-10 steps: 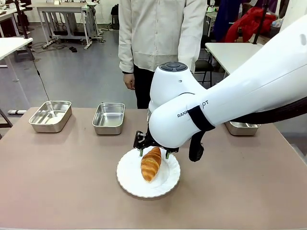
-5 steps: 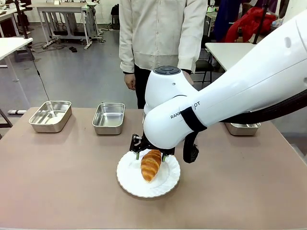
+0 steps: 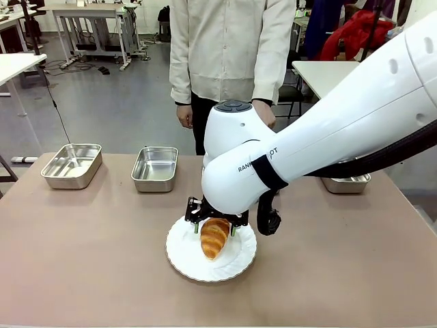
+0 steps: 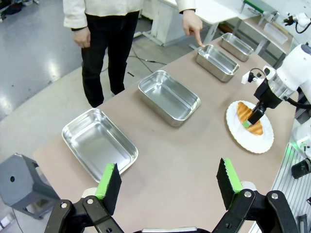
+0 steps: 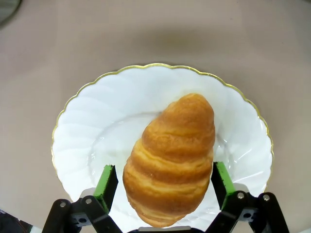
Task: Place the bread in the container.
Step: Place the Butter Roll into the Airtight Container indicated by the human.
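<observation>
Bread point(image 5: 170, 160) sat on a white plate point(image 5: 87, 126) with a scalloped, gold-edged rim. In the right wrist view its long axis ran 7 to 1 o'clock, with the tapered tip at 1. Crust was ridged and golden-brown. Right gripper point(image 5: 165, 177) was spread wide, green pads flanking the fat end, not clamped. Left gripper point(image 4: 167, 182) was also spread, holding nothing, above the brown table point(image 4: 184, 145). Shiny rectangular steel pans point(image 4: 167, 94) with rounded corners stood in a row, and the person's hand point(image 4: 193, 26) pointed at the third pan point(image 4: 217, 62).
</observation>
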Tool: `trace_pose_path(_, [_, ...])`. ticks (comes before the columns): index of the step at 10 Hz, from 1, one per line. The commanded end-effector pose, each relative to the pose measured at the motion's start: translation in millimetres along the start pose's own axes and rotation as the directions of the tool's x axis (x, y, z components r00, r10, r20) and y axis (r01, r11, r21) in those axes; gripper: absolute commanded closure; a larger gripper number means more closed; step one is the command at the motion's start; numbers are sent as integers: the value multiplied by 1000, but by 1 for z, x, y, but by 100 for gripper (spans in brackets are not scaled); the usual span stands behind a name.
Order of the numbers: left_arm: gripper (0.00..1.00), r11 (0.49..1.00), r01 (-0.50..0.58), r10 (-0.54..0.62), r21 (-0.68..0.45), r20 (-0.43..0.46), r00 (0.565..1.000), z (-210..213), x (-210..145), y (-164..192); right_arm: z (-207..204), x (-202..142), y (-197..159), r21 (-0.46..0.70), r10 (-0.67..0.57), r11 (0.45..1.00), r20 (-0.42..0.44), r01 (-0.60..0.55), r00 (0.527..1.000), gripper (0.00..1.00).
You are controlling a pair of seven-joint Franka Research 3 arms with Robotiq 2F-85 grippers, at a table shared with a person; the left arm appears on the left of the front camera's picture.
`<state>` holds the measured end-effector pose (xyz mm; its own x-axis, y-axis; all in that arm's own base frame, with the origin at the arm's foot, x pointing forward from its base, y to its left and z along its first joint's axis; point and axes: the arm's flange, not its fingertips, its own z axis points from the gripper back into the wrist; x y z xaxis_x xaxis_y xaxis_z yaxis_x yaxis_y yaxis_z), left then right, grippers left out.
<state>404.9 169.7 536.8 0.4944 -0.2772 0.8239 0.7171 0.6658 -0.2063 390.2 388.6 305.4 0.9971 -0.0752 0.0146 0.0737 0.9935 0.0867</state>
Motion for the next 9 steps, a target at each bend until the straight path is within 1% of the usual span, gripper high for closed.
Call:
trace_pose_path(1, [0, 1000, 14, -14, -6, 9, 1000, 2, 0, -1, 0, 1, 8, 5, -39, 999, -18, 39, 999, 0])
trace_pose_path(2, [0, 1000, 14, -14, -6, 9, 1000, 2, 0, -1, -2, 2, 6, 2, -47, 999, -9, 47, 999, 6])
trace_pose_path(3, [0, 1000, 14, -14, -6, 9, 1000, 2, 0, -1, 0, 2, 7, 7, -46, 999, -18, 46, 999, 19])
trace_pose_path(4, [0, 1000, 14, -14, -6, 9, 1000, 2, 0, -1, -1, 3, 6, 1, -47, 999, -23, 47, 999, 25])
trace_pose_path(5, [0, 1000, 14, -14, -6, 9, 1000, 2, 0, -1, -2, 4, 6, 5, -45, 999, -28, 45, 999, 24])
trace_pose_path(6, [0, 1000, 14, -14, -6, 9, 1000, 2, 0, -1, -2, 4, 5, 8, -45, 999, -34, 45, 998, 45])
trace_pose_path(7, [0, 1000, 14, -14, -6, 9, 1000, 2, 0, -1, -2, 4, 5, 5, -44, 999, -37, 44, 998, 44])
trace_pose_path(8, [0, 1000, 14, -14, -6, 9, 1000, 2, 0, -1, -2, 3, 5, -4, -64, 998, -19, 64, 998, 64])
trace_pose_path(9, [0, 1000, 14, -14, -6, 9, 1000, 2, 0, -1, -2, 2, -2, 6, -27, 1000, -16, 27, 999, 64])
